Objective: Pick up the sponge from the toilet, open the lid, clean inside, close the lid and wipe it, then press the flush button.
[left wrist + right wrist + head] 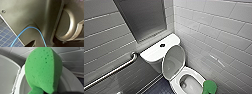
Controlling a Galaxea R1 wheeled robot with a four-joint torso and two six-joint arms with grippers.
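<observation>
Head view gives the whole layout: toilet (197,75) tucked into a tiled corner; lid (173,62) up and leaning back on the tank (155,52); flush button (162,45) a dark dot mid tank top; grab bar (114,71) on the wall to the left; sponge (209,87) a green blob at the bottom edge, over the right side of the bowl.

Right wrist view adds the close-up that the head view can't give: the sponge looms huge, pores and all, standing up with its lower end scrunched narrow; behind it sits the white rim (71,82), with the lid's grey underside off to one side.

Left wrist view has the robot's own dark casing, a blue cable (37,29) and a patch of blue tiled floor (5,33).

Right gripper (52,93): clamped on the sponge's lower end, jaws nearly together going by how the foam is squashed; the fingers are barely a dark sliver; can't tell whether the sponge touches the rim.
</observation>
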